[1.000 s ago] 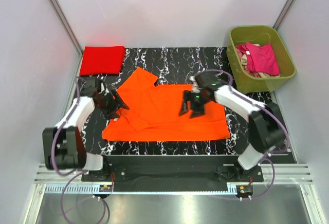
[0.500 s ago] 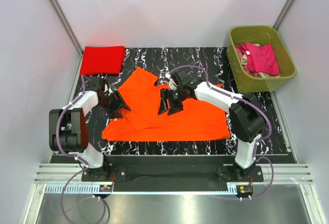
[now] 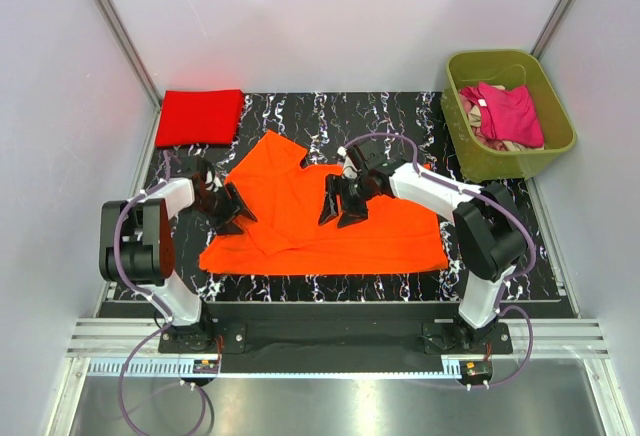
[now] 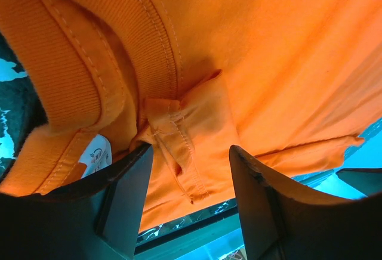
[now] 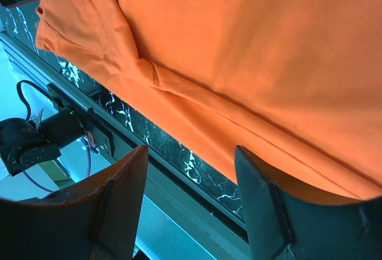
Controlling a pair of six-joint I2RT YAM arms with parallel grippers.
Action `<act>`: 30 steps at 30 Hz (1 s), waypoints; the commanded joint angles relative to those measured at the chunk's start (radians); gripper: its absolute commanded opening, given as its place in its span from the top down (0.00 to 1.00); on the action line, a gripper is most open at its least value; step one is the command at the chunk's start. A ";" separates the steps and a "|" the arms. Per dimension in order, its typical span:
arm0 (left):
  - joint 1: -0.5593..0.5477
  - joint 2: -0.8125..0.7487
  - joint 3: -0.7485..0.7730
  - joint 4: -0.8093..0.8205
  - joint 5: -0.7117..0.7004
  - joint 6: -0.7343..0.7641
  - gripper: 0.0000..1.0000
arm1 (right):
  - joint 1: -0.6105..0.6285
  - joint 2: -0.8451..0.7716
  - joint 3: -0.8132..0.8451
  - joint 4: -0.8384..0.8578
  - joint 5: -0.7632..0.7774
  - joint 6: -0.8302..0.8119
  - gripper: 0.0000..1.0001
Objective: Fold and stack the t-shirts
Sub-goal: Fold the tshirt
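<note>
Left hand (image 3: 238,214) and right hand (image 3: 338,218) are both held parted with nothing pinched. The left is at the collar edge and the right over the middle of the orange shirt (image 3: 330,241), which is spread under them on the bench (image 3: 400,116), its folding judged barely begun. One red shirt (image 3: 200,116) is seen folded beyond the left hand, while a pink shirt (image 3: 510,114) and more cloth lie in the tub (image 3: 560,146) beyond the right hand, yet to be done.

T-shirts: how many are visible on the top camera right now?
4. Orange t-shirt spread mid-table; red t-shirt folded at the far-left corner; pink t-shirt in the green tub, over a beige t-shirt. More may be buried there.
</note>
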 commanded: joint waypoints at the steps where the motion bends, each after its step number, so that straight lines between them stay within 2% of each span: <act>1: -0.004 0.017 -0.007 0.069 0.018 0.012 0.40 | 0.002 -0.050 -0.011 0.036 -0.009 0.009 0.33; 9: -0.014 0.018 0.005 0.086 0.028 -0.005 0.44 | -0.001 -0.059 -0.036 0.040 -0.004 0.012 0.34; 22: -0.015 -0.098 -0.072 0.074 -0.018 -0.062 0.46 | -0.021 -0.105 -0.085 0.048 0.011 0.016 0.34; 30: -0.031 -0.066 -0.038 0.095 -0.007 -0.068 0.46 | -0.024 -0.110 -0.103 0.053 0.003 0.018 0.34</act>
